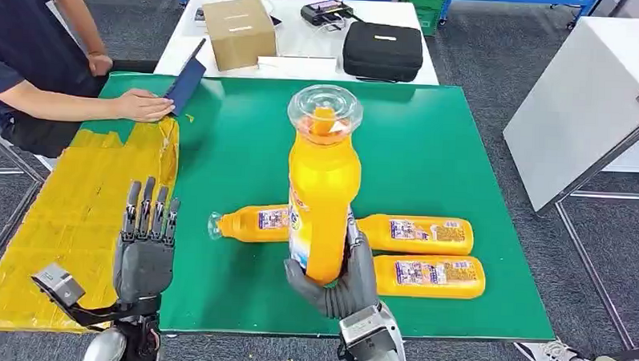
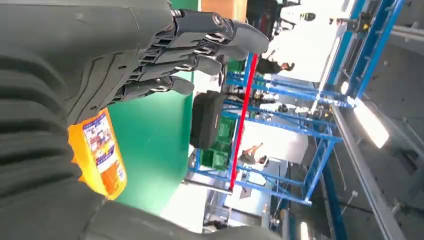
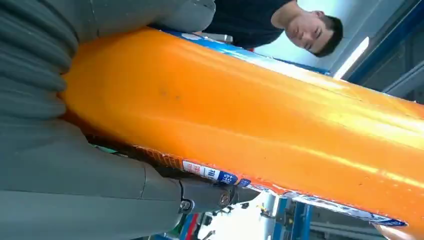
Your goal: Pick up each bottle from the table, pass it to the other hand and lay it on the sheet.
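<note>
**Right hand held a bottle upright above the table**

The right hand (image 1: 338,279) gripped the lower part of an orange bottle (image 1: 322,197), fingers clamped round it, clear cap uppermost, above the green table (image 1: 430,144). The left hand (image 1: 145,247) was raised over the near left edge, fingers straight, slightly apart, holding nothing. Three more bottles (image 1: 415,234) lay on their sides on the green, behind the held one. The yellow sheet (image 1: 74,212) lay at the left. A person's hand (image 1: 145,106) rested at the far left corner.
</note>
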`<control>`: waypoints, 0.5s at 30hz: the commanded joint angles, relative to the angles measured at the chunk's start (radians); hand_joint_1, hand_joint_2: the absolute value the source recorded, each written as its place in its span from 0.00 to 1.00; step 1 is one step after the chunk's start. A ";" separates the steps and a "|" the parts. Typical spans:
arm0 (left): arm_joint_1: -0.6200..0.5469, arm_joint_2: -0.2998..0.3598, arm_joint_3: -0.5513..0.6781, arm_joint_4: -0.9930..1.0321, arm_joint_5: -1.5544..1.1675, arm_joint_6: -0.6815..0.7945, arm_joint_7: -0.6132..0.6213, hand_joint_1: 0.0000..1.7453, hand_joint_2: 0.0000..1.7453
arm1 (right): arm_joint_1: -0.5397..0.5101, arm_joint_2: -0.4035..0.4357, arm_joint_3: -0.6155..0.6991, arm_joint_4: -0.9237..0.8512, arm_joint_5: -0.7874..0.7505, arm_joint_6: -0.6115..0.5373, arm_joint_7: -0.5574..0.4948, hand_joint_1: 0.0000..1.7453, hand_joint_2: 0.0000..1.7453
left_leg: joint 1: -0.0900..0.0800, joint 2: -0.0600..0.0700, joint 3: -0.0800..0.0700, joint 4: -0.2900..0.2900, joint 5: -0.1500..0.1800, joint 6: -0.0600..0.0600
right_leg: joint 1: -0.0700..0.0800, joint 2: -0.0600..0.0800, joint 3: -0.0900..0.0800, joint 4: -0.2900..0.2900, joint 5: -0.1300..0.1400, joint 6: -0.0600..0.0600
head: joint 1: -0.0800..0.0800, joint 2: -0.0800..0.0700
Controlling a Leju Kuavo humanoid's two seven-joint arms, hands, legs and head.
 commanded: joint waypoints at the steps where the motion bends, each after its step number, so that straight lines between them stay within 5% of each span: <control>1: 0.019 0.034 -0.087 -0.019 -0.059 -0.043 -0.026 0.00 1.00 | -0.070 -0.011 0.019 0.120 0.051 0.044 0.078 1.00 1.00 | 0.001 0.001 0.004 0.000 -0.002 -0.001 | 0.000 0.005 0.004 -0.001 -0.001 -0.001 | 0.000 0.000; 6: 0.034 0.044 -0.142 -0.053 -0.134 -0.053 -0.046 0.00 1.00 | -0.162 -0.029 0.099 0.305 0.111 0.170 0.232 1.00 1.00 | 0.001 0.002 0.003 -0.001 -0.001 -0.001 | 0.001 0.006 0.003 -0.002 0.000 -0.001 | 0.000 0.000; 15: 0.019 0.054 -0.157 -0.048 -0.153 -0.060 -0.051 0.00 1.00 | -0.210 -0.044 0.157 0.389 0.155 0.206 0.283 1.00 1.00 | 0.001 0.001 0.002 -0.001 -0.001 -0.001 | 0.000 0.006 0.003 -0.001 -0.001 -0.001 | 0.000 0.000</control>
